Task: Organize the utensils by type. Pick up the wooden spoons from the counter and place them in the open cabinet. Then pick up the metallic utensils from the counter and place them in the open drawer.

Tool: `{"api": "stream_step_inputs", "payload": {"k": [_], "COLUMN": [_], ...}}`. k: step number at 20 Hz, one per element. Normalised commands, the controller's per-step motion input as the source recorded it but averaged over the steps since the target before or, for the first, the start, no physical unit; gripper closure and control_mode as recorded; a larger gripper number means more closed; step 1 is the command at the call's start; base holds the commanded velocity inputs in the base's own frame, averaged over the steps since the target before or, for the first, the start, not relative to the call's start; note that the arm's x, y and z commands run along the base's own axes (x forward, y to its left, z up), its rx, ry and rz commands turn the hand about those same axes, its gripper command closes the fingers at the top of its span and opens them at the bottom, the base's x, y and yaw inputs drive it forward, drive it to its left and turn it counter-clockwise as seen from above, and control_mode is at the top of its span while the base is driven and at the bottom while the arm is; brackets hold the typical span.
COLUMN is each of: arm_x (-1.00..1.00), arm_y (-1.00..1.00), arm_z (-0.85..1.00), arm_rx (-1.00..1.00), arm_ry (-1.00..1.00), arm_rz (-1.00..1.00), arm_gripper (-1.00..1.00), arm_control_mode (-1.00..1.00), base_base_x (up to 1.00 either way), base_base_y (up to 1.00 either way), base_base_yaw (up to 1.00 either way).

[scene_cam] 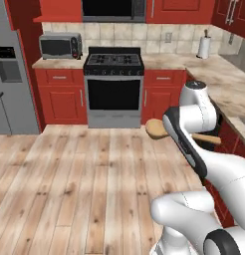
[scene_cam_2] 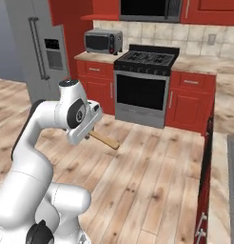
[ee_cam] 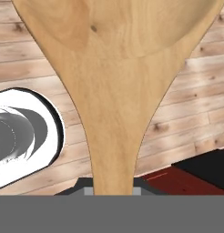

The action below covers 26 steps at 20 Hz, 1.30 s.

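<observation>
My gripper point(ee_cam: 112, 191) is shut on the tan wooden spoon point(ee_cam: 114, 91), whose neck runs up from between the two fingertips and whose broad bowl spreads across the top of the hand view. In the left base view the spoon's bowl point(scene_cam: 155, 128) juts left of my forearm and its handle end pokes out to the right, over the floor beside the beige counter point(scene_cam: 224, 84). The right base view shows the spoon's handle point(scene_cam_2: 103, 139) slanting down from the hand. The metallic utensils, the open cabinet and the open drawer are out of view.
A black stove point(scene_cam: 113, 89) with red base cabinets on both sides stands ahead. A toaster oven point(scene_cam: 60, 46) sits on the counter beside a grey fridge point(scene_cam: 10, 74). A paper towel roll point(scene_cam: 204, 47) stands in the corner. Wide wooden floor point(scene_cam: 84, 174) lies open.
</observation>
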Motion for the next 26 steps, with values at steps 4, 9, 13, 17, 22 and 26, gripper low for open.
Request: {"api": "stream_step_inputs", "payload": {"k": [4,9,13,17,22,26], "arm_x": [0.0,0.0,0.0,0.0,0.0,0.0], "arm_y": [0.0,0.0,0.0,0.0,0.0,0.0], "arm_z": [0.0,0.0,0.0,0.0,0.0,0.0], "arm_rx": [0.0,0.0,0.0,0.0,0.0,0.0], "arm_ry": [0.0,0.0,0.0,0.0,0.0,0.0], "arm_rz": [0.0,0.0,0.0,0.0,0.0,0.0], "arm_gripper": [1.0,1.0,1.0,1.0,1.0,1.0], "arm_control_mode": [1.0,1.0,1.0,1.0,1.0,1.0], "base_base_x": [0.06,0.56,0.85,0.97,1.0,1.0], "base_base_y": [-0.02,0.0,0.0,0.02,0.1,0.21], "base_base_yaw": [0.47,0.05,0.0,0.0,0.0,-0.02]}}
